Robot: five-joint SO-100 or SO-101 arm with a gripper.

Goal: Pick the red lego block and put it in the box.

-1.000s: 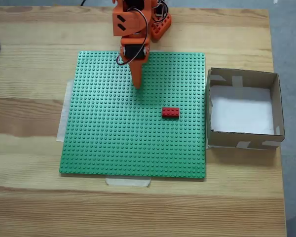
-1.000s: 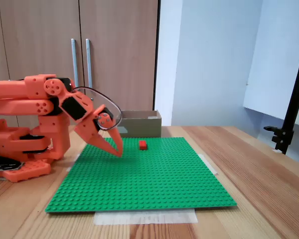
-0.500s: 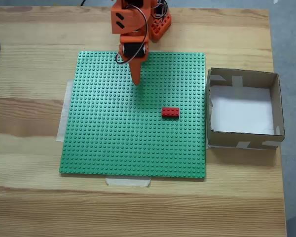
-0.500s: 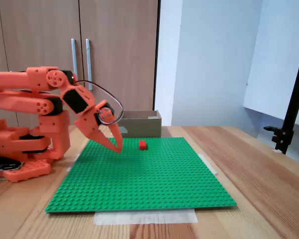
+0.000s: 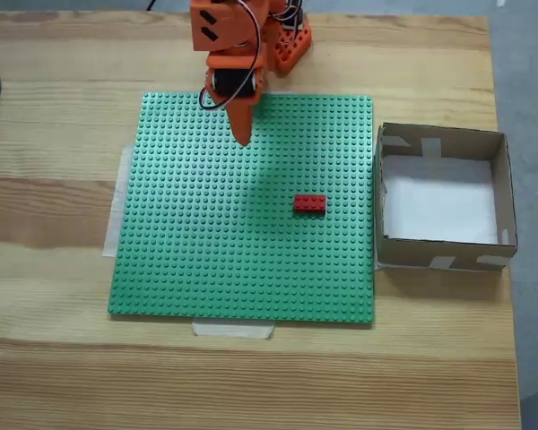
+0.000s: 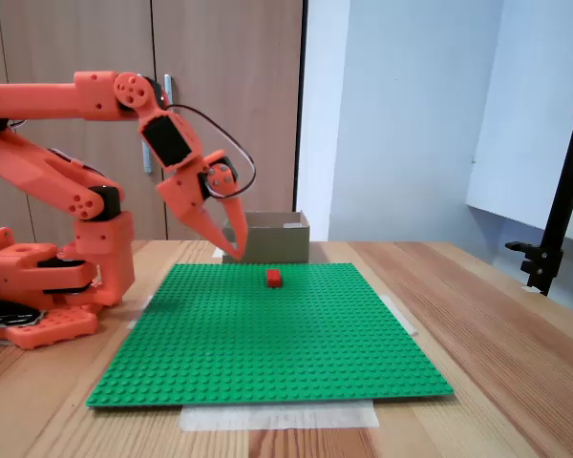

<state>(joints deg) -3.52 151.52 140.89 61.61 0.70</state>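
Jaws pressed nearly together, the gripper [image 6: 235,254] hangs empty above the green baseplate [image 5: 206,260]. If brought down over it like this, the fingers could strike the red lego block [image 5: 309,204] from above and shove it aside instead of straddling it. In the top-down fixed view the block lies well apart at the gripper's four o'clock, the box [image 5: 502,197] at its three o'clock.
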